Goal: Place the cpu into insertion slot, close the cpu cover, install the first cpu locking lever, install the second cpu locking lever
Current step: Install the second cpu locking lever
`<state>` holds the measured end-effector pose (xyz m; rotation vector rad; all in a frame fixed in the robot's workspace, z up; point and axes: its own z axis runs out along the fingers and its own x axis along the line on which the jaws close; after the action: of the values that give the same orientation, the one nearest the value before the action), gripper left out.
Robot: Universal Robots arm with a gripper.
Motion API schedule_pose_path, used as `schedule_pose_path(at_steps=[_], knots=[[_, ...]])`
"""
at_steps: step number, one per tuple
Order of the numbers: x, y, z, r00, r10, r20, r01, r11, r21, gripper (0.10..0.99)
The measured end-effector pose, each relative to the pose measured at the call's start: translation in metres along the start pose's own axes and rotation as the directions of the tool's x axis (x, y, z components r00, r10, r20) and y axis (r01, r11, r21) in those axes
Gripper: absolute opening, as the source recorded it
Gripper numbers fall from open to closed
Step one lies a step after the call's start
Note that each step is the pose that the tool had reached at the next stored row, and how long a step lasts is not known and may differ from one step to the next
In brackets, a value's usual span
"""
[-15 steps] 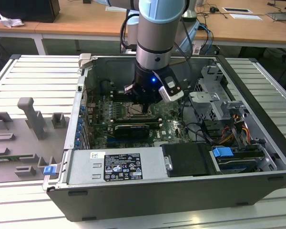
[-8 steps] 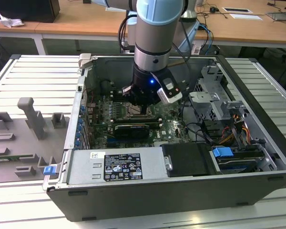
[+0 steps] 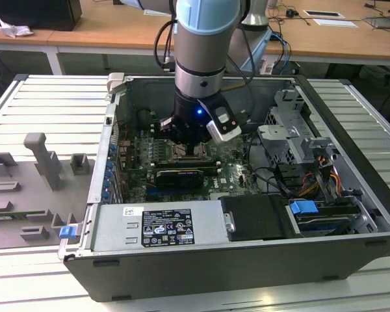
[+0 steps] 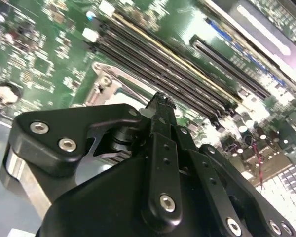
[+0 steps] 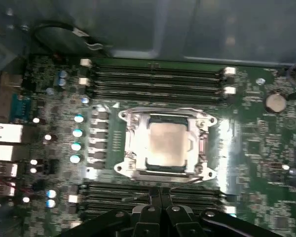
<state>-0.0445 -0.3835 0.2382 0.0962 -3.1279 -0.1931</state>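
Ribbed metal bench (image 3: 45,104), open computer case (image 3: 351,260)

We see the cpu (image 5: 166,144), pale and square, lying flat in the slot (image 5: 130,148) just beyond the fingers (image 5: 160,200); the cover (image 5: 203,143) seems closed over it.

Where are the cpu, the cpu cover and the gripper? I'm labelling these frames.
cpu (image 5: 164,144): first wrist view, middle of its pale metal face.
cpu cover (image 5: 131,143): first wrist view, one side bar of the shiny frame around the chip.
gripper (image 4: 160,101): second wrist view, its fingertips above the socket.
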Motion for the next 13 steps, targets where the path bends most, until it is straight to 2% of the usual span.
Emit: schedule_pose_path(at_steps=[1,4,13], knots=[[0.0039,0.0,0.0019,1.0,0.0,0.0005,0.0,1.0,-0.003,0.106],[0.0041,-0.0008,0.0078,1.0,0.0,0.0002,0.0,1.0,-0.004,0.106],[0.0041,-0.0015,0.0139,1.0,0.0,0.0002,0.0,1.0,-0.004,0.106]])
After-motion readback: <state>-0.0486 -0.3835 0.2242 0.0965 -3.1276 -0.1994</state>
